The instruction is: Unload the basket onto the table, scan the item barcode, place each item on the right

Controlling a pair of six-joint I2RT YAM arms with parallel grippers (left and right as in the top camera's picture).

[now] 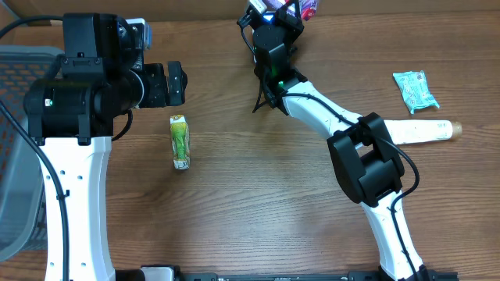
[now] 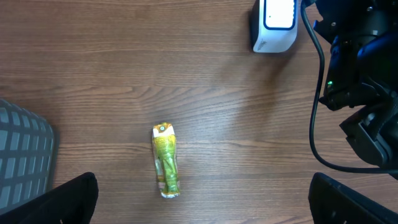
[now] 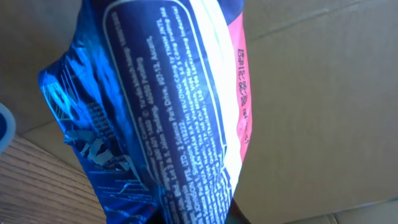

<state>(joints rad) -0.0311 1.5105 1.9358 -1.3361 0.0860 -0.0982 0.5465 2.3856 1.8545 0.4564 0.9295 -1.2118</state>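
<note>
Seemingly mid-scan: right gripper (image 1: 281,14), clamped on the blue packet (image 3: 143,124), holds it near the scanner (image 2: 273,25). Left gripper (image 1: 176,83) gapes wide, empty.

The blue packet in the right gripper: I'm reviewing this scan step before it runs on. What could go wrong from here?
1. The blue packet is crinkled and the right wrist view shows only fine print, no barcode, so a scan may fail.
2. A black cable hangs beside the white device, probably the scanner, and might snag during a turn.
</note>
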